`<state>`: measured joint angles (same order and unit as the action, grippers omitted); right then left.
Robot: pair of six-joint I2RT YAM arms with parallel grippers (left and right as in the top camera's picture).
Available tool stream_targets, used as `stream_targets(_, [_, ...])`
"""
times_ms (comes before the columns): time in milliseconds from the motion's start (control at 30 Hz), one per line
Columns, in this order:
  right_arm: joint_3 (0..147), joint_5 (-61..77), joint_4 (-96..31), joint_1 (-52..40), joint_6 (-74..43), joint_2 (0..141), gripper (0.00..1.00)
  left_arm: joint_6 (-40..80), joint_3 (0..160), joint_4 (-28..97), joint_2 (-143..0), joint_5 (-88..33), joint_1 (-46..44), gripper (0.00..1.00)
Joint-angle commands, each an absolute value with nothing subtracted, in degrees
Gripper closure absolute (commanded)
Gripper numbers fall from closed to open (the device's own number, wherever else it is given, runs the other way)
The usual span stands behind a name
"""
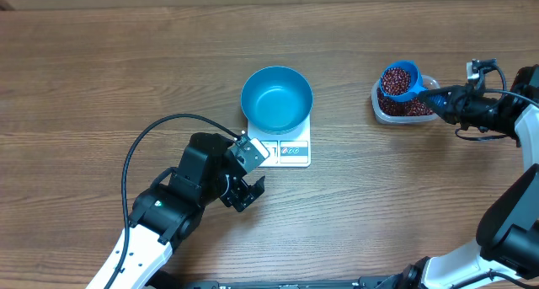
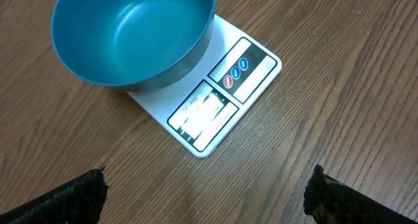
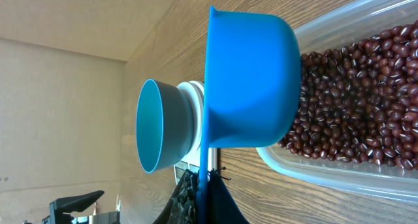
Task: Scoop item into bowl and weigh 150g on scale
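Brown wood-grain laminate covers the desk (image 1: 101, 70), matte and streaked. The beans (image 3: 353, 100), small, glossy and dark red-brown, lie mostly in a clear rounded plastic tub (image 1: 376, 99) toward the right side of the desk, and a heap of them fills the scoop (image 3: 251, 80), a smooth blue plastic cup on a long thin handle. The scoop hangs over the tub, its underside just above the bean bed (whether it touches them cannot be told). The right hand (image 1: 448, 102) is clamped tight on the handle's far end.

Well apart to the left stands the bowl (image 1: 276, 99), round, deep, light blue and bare inside, seated on the scale (image 1: 290, 152), a flat white rectangle whose display and buttons face the near edge; the reading is too blurred to make out. The left hand (image 2: 206, 185) hovers just before the scale with its fingers spread wide, holding nothing.

By the look of it, the first scoopful is loaded and no beans have been weighed yet. The next move calls for carrying the scoop level across to the bowl, then tipping it slowly over the middle so the hard beans do not bounce out.
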<state>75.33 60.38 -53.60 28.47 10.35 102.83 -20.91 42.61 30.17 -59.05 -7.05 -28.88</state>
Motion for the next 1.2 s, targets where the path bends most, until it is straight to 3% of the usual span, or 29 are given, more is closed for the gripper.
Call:
stream_targets(0, [74.96,61.49,-53.43,28.62,10.83,103.07,0.96,-19.57,42.19,30.26,-59.24,-7.11,-29.32,0.01])
stream_targets(700, [75.83,69.17,-53.74,28.60,9.34,102.98,0.96,-19.27,42.22,31.05,-59.24,-7.07,-29.30,0.00])
stream_targets(1167, [87.02,70.17,-59.09,23.51,5.89,98.04,0.96,-19.27,42.19,31.51,-59.61,-7.07,-29.28,0.01])
